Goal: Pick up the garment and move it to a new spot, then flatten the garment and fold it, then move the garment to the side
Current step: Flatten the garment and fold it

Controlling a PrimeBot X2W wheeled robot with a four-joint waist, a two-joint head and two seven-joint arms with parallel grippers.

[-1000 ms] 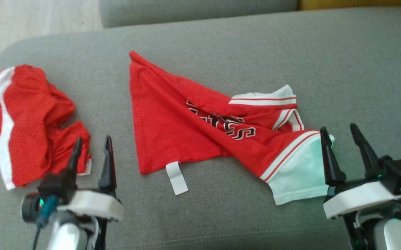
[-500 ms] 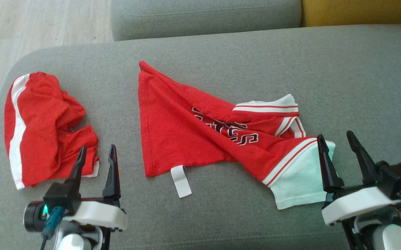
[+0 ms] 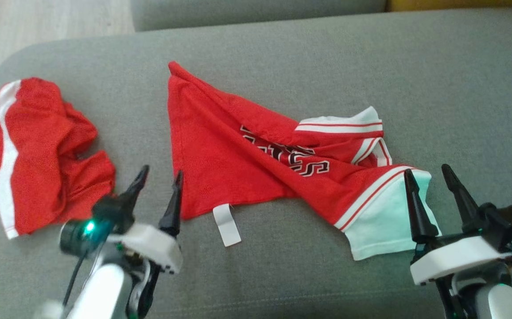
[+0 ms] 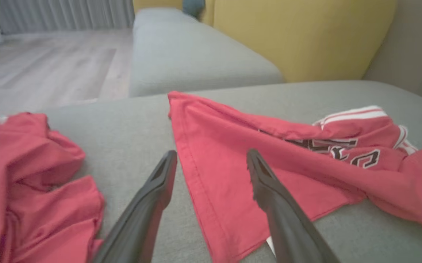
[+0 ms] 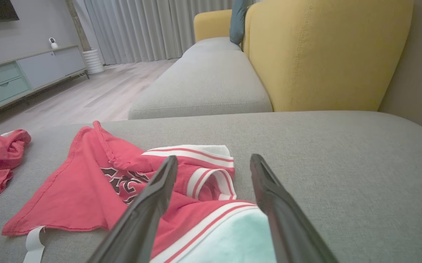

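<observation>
Grey fabric sofa seat (image 3: 459, 88) is the work surface, with a yellow back cushion (image 5: 324, 54) behind it and pale wood floor (image 5: 98, 95) off its far left edge. Left end effector (image 3: 160, 172) is released: fingers spread, nothing between them. It sits low over the seat, tilted toward the robot's right. In the left wrist view its right finger overlaps the near hem of the red jersey with white striped trim and black-and-white lettering (image 3: 220, 155), while the other finger is over bare upholstery; contact can't be judged. Right end effector (image 3: 427, 170) is also released and empty, jaws wide. Its left finger is over the jersey's pale white sleeve panel (image 3: 384, 221) and its right finger is just past that panel's edge, over bare seat. The jersey lies mid-seat, twisted and creased, one red corner pointing away from the robot, lettering partly folded under. White fabric tag (image 3: 227, 219) sticks out from its near hem, flat on the seat. Crumpled red garment with a white side stripe (image 3: 39, 150) lies bunched at the seat's left end, apart from the jersey, just left of the left end effector.
</observation>
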